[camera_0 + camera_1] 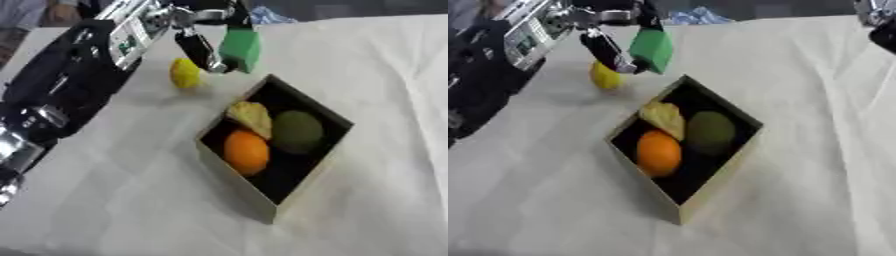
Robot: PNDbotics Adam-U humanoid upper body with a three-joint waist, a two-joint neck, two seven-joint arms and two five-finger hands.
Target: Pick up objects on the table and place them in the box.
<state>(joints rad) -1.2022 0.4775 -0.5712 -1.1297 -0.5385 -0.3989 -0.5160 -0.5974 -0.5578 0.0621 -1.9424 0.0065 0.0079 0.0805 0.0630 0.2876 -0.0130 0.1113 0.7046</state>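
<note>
Left eye view: the robot's left hand (206, 35) hangs above the white-clothed table (105, 200), its fingers and thumb closed around a green block (240, 49) held in the air just past the far corner of the box (302, 187). The open box sits askew near the middle of the table, tan-walled and dark inside. It holds an orange (246, 152) toward its near-left wall, a dull green round fruit (297, 131) beside it, and a pale yellow ridged piece (252, 118) at the far-left wall, the three touching one another. A yellow fruit (185, 73) lies on the cloth outside the box, near its far corner, just beside the hand's dark fingers.

Right eye view: the same hold shows from slightly to one side, the green block clear of the box rim and lifted off the cloth. Part of the right hand (883, 30) shows at the table's far-right edge, in the upper right corner; whether its fingers are open or closed cannot be told.
</note>
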